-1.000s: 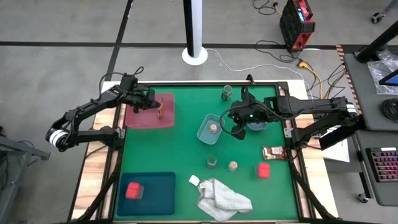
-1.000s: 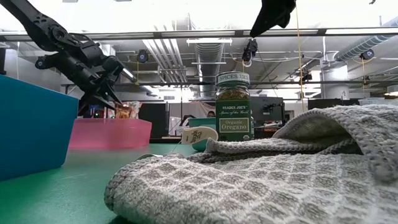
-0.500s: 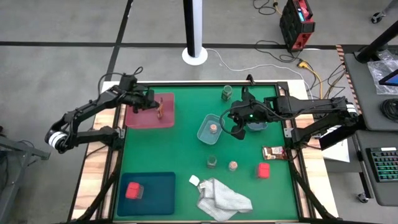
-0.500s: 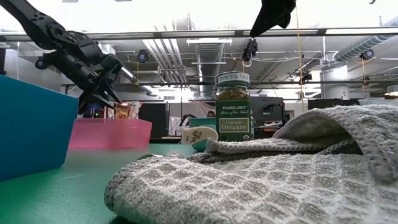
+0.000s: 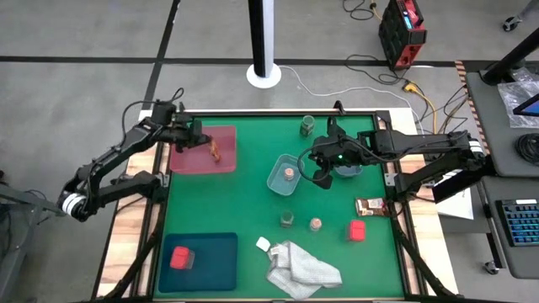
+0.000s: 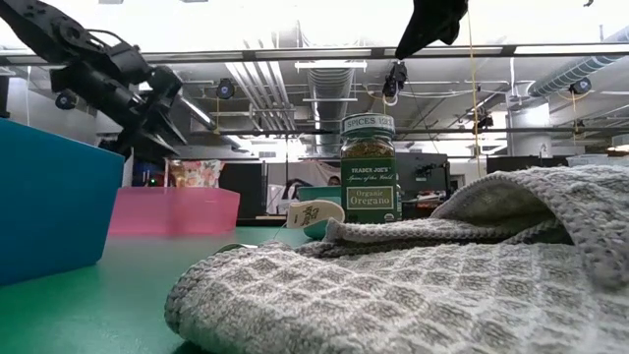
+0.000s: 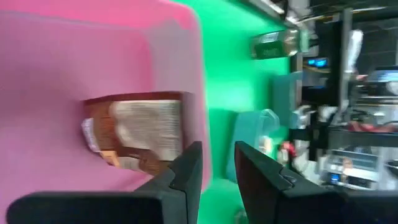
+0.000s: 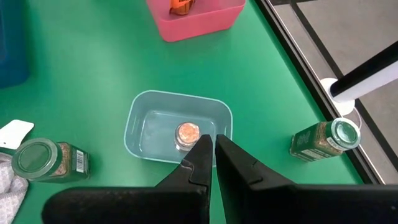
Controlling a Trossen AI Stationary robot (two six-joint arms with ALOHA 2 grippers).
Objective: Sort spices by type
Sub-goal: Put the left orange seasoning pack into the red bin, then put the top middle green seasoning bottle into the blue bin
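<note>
One brown sachet [image 5: 216,151] now lies in the pink tray [image 5: 192,158] — left hand [image 5: 190,135], empty and slightly open, has risen a little; right hand [image 5: 322,171] closed, empty.

Left gripper [image 5: 192,135] raised at the far left of the table, fingers slightly parted, holding nothing, right gripper [image 5: 321,166] poised mid-table, fingers closed, arm extended.

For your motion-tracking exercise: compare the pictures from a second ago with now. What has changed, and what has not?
The left hand has risen a little over the pink tray, leaving the brown sachet lying in the tray. The right hand, the tubs, jars, red blocks and cloth stayed put.
</note>
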